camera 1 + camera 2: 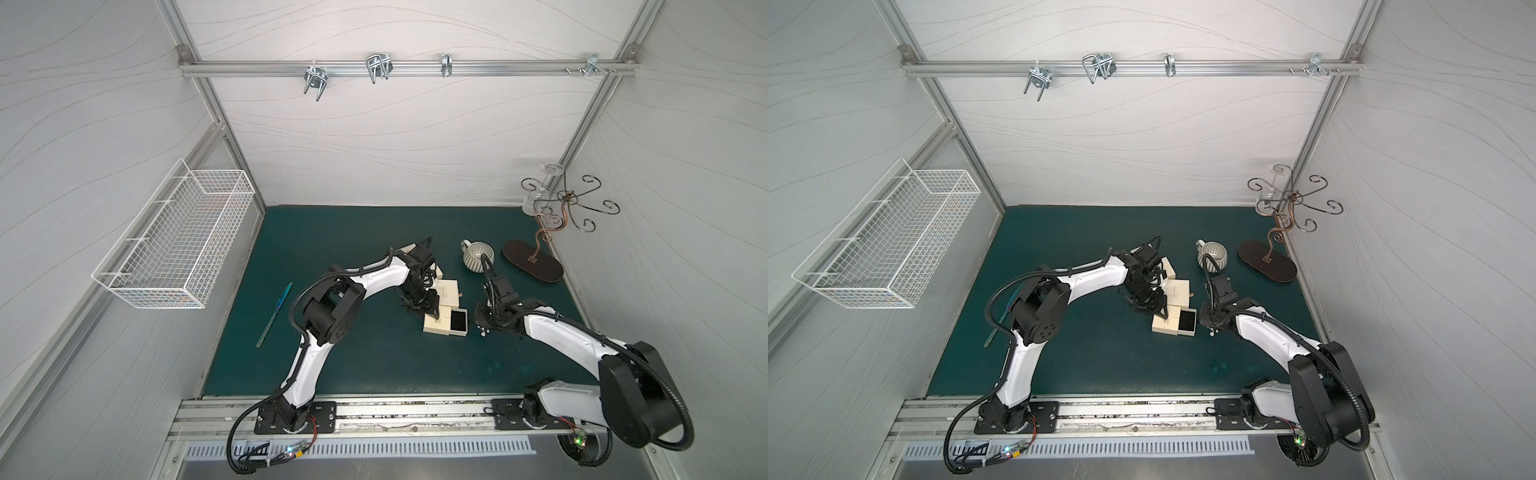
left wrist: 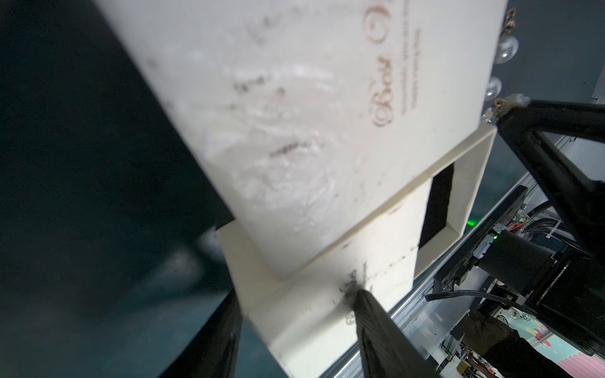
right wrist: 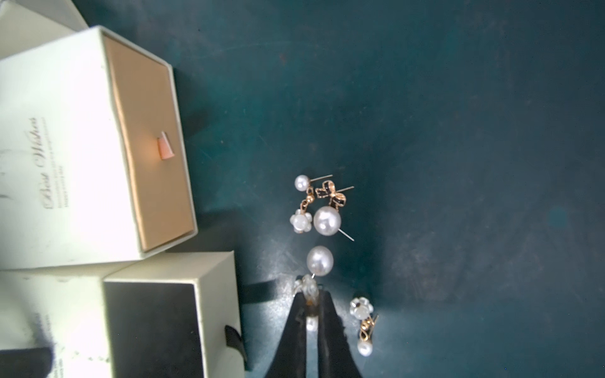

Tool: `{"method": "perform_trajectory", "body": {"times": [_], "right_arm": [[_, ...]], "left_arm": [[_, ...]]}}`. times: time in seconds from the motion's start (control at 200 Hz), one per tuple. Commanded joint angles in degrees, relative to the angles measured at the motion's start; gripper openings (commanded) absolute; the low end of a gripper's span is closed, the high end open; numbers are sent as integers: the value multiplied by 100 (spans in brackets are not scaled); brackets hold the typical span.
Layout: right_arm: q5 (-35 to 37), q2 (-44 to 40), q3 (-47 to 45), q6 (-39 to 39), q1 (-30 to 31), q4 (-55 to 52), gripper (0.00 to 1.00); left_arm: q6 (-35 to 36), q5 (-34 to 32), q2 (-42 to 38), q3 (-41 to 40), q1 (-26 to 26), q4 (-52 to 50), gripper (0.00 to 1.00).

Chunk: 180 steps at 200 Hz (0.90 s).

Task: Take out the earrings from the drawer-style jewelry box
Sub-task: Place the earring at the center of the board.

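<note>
- Two arms meet at a group of cream boxes point(image 1: 446, 291) in the middle of the green worktop point(image 1: 332, 249).
- Clenched: the right pincer point(image 3: 311, 294) nips a pearl earring point(image 3: 320, 261). A clear bead is pinched at the tips, and a large pearl sticks out just past them.
- More earrings point(image 3: 319, 206) lie loose on the worktop, outside the boxes. A small cluster sits just beyond the held one, its pieces touching. One flower-and-pearl piece lies beside the right pincer.
- A black-lined drawer point(image 3: 154, 327) is pulled out of its sleeve point(image 1: 436, 326) towards the earrings.
- Half spread, the left pincer point(image 2: 294, 294) sits on that sleeve, with one finger by its side wall and the other tip on the printed top. I cannot tell whether it clamps or only presses.
- A closed box point(image 3: 98, 147) with a tan drawer front lies just beside the open one.
- A striped mug point(image 1: 478, 257) and a hook stand point(image 1: 532, 262) stand further back, apart from the boxes.
</note>
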Motion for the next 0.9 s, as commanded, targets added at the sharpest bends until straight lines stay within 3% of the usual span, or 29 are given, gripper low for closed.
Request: {"method": "perform_trajectory", "body": {"times": [0.0, 0.315, 0.57, 0.895], "right_arm": [[-167, 122, 25, -46, -32, 133, 6], [-503, 560, 364, -212, -32, 280, 8], [-453, 383, 383, -214, -3, 135, 24], [-701, 237, 182, -316, 265, 15, 25]], "left_arm": [[99, -829, 226, -79, 8, -347, 57], [93, -855, 178, -120, -5, -324, 57], [139, -796, 148, -136, 1, -278, 57], [342, -199, -118, -192, 9, -81, 61]]}}
